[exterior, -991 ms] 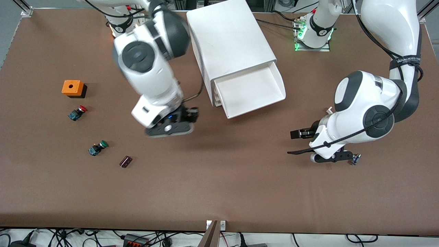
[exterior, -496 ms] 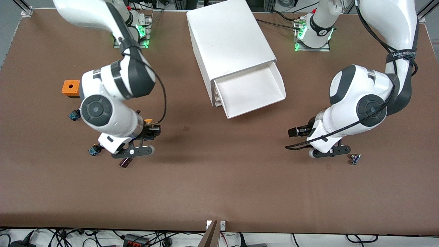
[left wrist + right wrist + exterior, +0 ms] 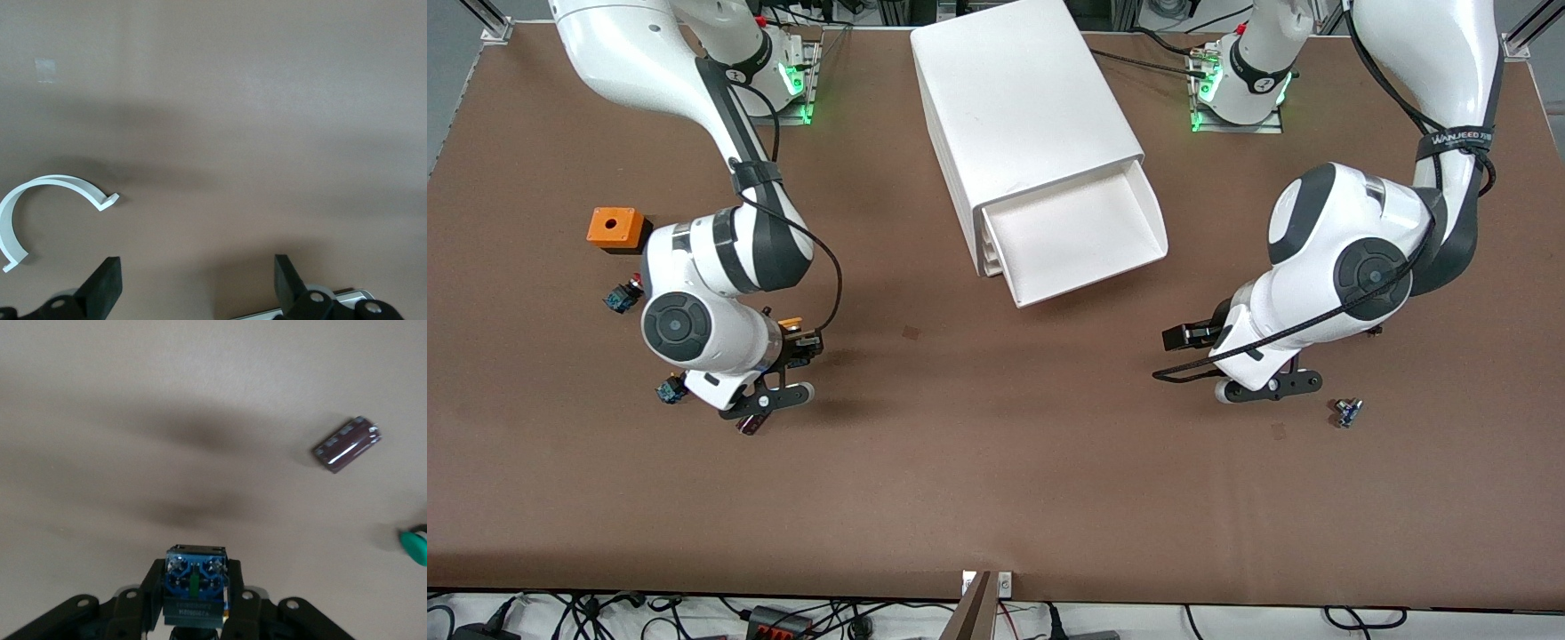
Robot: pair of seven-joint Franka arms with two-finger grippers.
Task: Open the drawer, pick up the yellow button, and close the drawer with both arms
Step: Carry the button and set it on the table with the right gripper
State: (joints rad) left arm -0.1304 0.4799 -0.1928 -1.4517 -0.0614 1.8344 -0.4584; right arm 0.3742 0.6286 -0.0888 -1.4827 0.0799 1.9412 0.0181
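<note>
The button (image 3: 790,323), yellow-orange cap on a blue and black body, is clamped in my right gripper (image 3: 800,342) above the table at the right arm's end. The right wrist view shows its blue terminal end (image 3: 195,579) between the shut fingers (image 3: 148,587). The white cabinet (image 3: 1023,107) stands mid-table at the back with its drawer (image 3: 1152,222) pulled out and nothing showing inside. My left gripper (image 3: 1181,351) hangs open over bare table at the left arm's end; in its wrist view the gripper (image 3: 195,287) has nothing between its fingers (image 3: 103,287).
An orange box (image 3: 615,228), a red-capped button (image 3: 621,295), a green-capped button (image 3: 669,388) and a dark cylinder (image 3: 751,425) lie around the right gripper. A small part (image 3: 1347,412) lies near the left gripper. A white curved piece (image 3: 47,207) lies on the table under the left wrist.
The right arm swung away from the drawer toward its own end of the table, carrying the button, and came down over the loose parts. The left arm shifted slightly.
</note>
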